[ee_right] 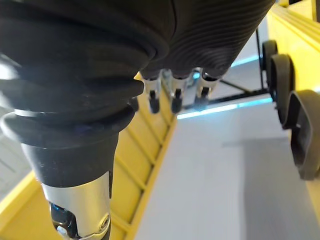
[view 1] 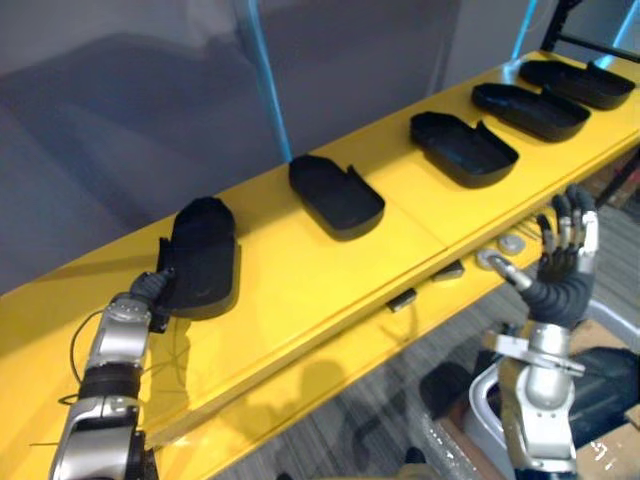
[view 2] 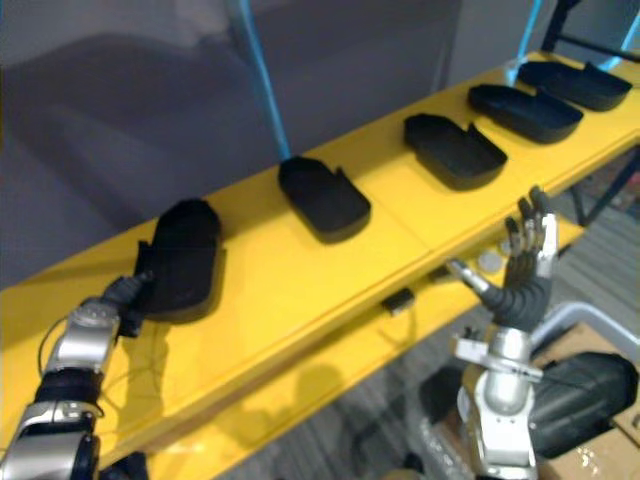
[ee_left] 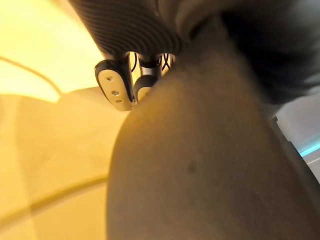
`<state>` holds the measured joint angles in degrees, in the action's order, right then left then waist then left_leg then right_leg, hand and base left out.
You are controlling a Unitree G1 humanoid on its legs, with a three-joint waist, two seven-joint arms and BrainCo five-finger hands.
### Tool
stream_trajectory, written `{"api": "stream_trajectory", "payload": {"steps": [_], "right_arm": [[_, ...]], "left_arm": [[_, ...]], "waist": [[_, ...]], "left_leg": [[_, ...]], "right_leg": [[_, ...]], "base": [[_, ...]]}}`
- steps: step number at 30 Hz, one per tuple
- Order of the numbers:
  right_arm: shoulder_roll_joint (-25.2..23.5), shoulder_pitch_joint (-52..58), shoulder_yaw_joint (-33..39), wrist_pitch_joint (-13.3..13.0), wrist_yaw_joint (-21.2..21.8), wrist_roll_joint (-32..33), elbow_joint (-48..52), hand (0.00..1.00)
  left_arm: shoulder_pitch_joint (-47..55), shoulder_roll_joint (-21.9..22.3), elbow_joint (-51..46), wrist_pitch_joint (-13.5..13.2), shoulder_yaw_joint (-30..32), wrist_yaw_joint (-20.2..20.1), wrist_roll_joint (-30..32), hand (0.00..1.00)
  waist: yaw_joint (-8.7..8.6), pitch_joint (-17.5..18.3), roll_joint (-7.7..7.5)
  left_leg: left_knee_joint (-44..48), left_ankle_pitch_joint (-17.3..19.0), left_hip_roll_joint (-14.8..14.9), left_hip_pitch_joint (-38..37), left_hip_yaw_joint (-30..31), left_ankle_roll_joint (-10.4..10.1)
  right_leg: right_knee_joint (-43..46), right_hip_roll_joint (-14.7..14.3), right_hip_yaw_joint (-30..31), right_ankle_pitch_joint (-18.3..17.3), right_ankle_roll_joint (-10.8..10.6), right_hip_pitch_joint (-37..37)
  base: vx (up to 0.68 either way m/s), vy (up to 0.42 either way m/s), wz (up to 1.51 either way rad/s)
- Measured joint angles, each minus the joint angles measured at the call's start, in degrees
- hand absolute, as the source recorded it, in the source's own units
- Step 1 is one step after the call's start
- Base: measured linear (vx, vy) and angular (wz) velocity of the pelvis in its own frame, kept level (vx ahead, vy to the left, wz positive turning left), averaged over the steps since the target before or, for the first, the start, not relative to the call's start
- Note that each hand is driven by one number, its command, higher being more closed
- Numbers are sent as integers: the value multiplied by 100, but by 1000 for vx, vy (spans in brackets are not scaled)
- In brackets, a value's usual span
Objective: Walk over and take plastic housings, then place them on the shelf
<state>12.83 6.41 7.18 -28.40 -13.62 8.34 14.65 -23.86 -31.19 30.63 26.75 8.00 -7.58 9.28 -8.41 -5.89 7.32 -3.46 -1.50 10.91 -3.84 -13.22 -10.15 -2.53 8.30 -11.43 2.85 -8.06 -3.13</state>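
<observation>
Four housings (view 1: 337,195) already lie along the yellow shelf (view 1: 300,300) toward the upper right. The left hand (view 1: 150,288) meets a fifth housing (view 1: 203,257) at left centre, on the shelf; whether it grips cannot be told. The right hand (view 1: 565,250) is spread open, lower right. Release probably remains.

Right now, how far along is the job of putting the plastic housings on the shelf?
Done: four black housings lie in a row on the yellow shelf. In hand: the left hand is at the near end of a fifth housing resting on the shelf; whether it is released is hidden. The right hand is open and empty by the shelf's edge. Left: letting that one go.
</observation>
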Motion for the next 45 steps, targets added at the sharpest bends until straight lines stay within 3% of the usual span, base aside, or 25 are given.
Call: {"api": "stream_trajectory", "payload": {"steps": [10,11,20,26,30,33,41,45], "right_arm": [[56,-36,11,0,6,8,2,0],[59,-41,11,0,5,9,2,0],[52,-80,-4,0,-22,-2,4,0],[-16,-79,-19,-1,-33,-9,4,0],[-145,-71,-31,-5,-143,-24,3,0],[-223,-32,-107,-9,-197,-128,1,0],[-400,68,-299,-29,-438,-392,0,0],[-400,207,-397,-51,-535,-474,1,0]], "left_arm": [[-1,16,224,11,-54,54,-27,100],[-3,15,224,11,-54,60,-28,0],[-4,43,207,6,-33,185,-81,0],[-3,137,18,-84,34,683,-860,0],[-3,416,-343,-439,89,1265,-1738,0],[-2,590,-579,-779,182,1707,-2036,0],[46,701,-1740,-1705,1177,3161,-1729,0],[368,700,-2473,-1845,1631,3590,-1487,0]], "waist": [[13,-1,-2],[19,-1,-2],[83,-6,-12],[93,-12,-21],[124,-15,-25],[128,-22,-34],[156,-39,-61],[181,-39,-61]], "left_leg": [[4,0,2,7,-8,0],[4,0,3,7,-8,0],[-1,0,3,8,1,0],[-4,0,2,7,15,0],[-4,0,0,8,29,0],[-4,-1,0,5,37,0],[-9,0,-1,3,76,0],[-10,0,-2,11,146,0]], "right_leg": [[-2,1,25,-2,-1,7],[-2,1,25,-2,-1,7],[0,-1,-5,-2,-1,-1],[0,0,-22,-2,-1,-12],[0,2,-52,-2,-1,-29],[-1,2,-67,-2,-1,-40],[-14,3,-114,-6,2,-77],[-17,3,-162,-14,8,-102]], "base": [[0,0,0],[0,0,0],[0,0,0],[0,0,0],[0,0,1],[0,0,1],[2,-1,2],[7,-2,5]]}}
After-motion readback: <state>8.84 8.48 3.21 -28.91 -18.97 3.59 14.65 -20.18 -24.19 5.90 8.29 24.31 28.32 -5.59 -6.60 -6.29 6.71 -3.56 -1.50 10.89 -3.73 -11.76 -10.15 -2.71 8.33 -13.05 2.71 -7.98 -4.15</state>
